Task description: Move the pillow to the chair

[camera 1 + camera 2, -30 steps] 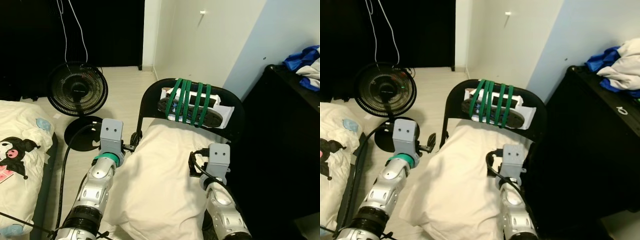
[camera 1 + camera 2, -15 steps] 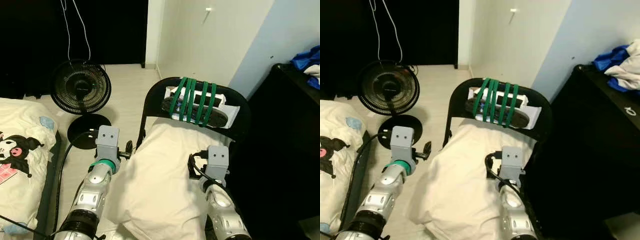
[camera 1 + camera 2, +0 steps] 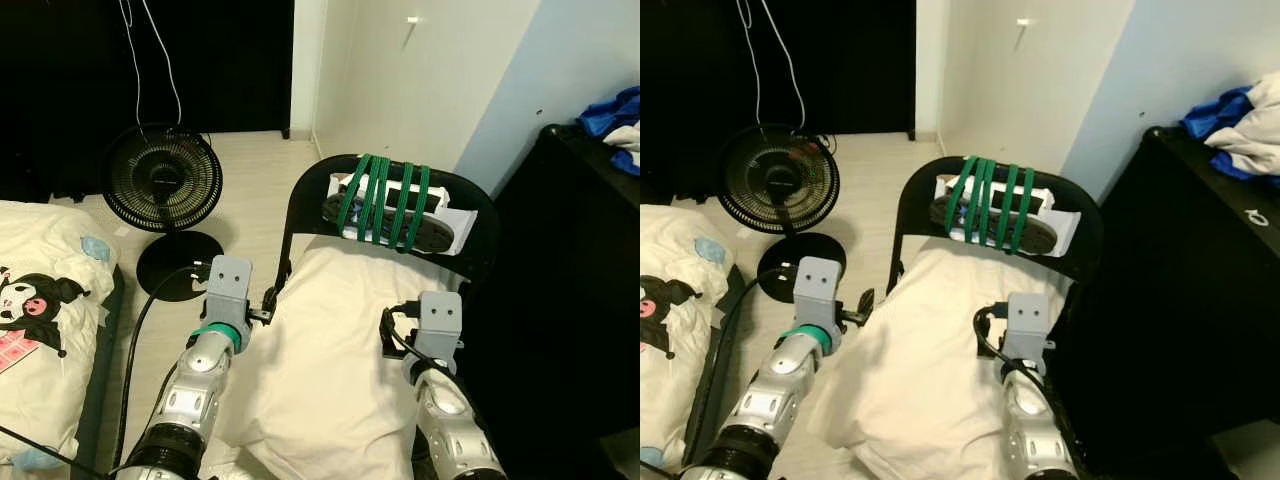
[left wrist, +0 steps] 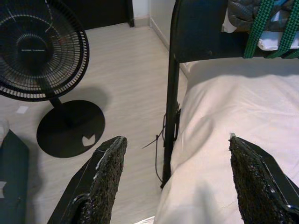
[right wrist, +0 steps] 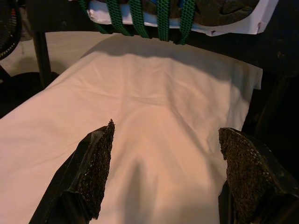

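The pillow (image 3: 330,360) lies on the seat of the chair (image 3: 483,225), its far end against the black backrest and its long axis running from the backrest toward the robot, so the near end seems to hang past the front of the seat. The right arm reaches over it. The right gripper (image 5: 163,172) hovers directly above the right half of the pillow with its fingers (image 5: 96,165) spread wide and nothing between them. The left gripper (image 4: 175,179) is at the left edge of the pillow, also spread and empty, with one finger (image 4: 105,179) over the floor and the other over the cloth. In my judgement the right arm is better placed for a push, because the pillow is straight below it. The head views show the whole length of the pillow and a bundle (image 3: 385,205) tied on the backrest with green straps. The left wrist view adds the chair leg (image 4: 170,121) beside the pillow's edge and the fan (image 4: 39,51) standing on the floor nearby.
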Available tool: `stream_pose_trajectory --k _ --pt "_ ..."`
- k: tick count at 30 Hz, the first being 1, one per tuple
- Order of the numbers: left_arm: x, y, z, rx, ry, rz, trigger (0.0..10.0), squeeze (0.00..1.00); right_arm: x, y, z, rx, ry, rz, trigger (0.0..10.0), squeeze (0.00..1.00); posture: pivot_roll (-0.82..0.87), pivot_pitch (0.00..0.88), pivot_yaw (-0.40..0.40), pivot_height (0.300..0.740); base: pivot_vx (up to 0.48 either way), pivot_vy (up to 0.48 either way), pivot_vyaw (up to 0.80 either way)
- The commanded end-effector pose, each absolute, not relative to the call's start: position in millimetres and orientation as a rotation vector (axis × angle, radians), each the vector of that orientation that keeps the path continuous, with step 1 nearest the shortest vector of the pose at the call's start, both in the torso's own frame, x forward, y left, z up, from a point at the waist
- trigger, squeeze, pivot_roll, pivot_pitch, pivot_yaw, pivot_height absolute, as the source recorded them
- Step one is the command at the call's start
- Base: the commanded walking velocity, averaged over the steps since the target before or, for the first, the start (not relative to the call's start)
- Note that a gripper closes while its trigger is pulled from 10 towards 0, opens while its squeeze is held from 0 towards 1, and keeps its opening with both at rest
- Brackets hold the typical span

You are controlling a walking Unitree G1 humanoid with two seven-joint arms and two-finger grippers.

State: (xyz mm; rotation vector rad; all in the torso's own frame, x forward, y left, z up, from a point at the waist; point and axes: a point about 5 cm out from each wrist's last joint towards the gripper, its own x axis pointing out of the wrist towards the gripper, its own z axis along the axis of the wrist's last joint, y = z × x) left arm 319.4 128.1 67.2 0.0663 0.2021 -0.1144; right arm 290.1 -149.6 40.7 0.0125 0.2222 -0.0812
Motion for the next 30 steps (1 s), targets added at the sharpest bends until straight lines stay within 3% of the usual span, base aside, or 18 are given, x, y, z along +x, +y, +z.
stream_pose_trajectory --k 1,5,17,30 --pt "315.0 132.0 61.6 0.073 0.220 -0.103 10.0 0.00 285.9 -149.1 37.8 0.001 0.226 -0.075 10.0 0.00 -0.07 0.003 0.045 0.740 0.000 0.000 0.00" --pt "312.3 136.1 59.1 0.078 0.225 -0.098 10.0 0.00 281.6 -146.7 35.8 -0.041 0.225 -0.051 10.0 0.00 -0.07 0.000 0.046 0.740 0.000 0.000 0.00" --pt "306.5 149.3 56.6 0.086 0.231 -0.069 10.0 0.00 277.5 -143.8 32.4 -0.059 0.232 -0.036 10.0 0.00 -0.07 0.000 0.041 0.740 0.000 0.000 0.80" --pt "309.9 145.9 62.1 0.081 0.215 -0.076 10.0 0.00 279.8 -142.0 37.4 -0.078 0.203 -0.030 10.0 0.00 -0.07 0.000 0.045 0.740 0.000 0.000 0.80"
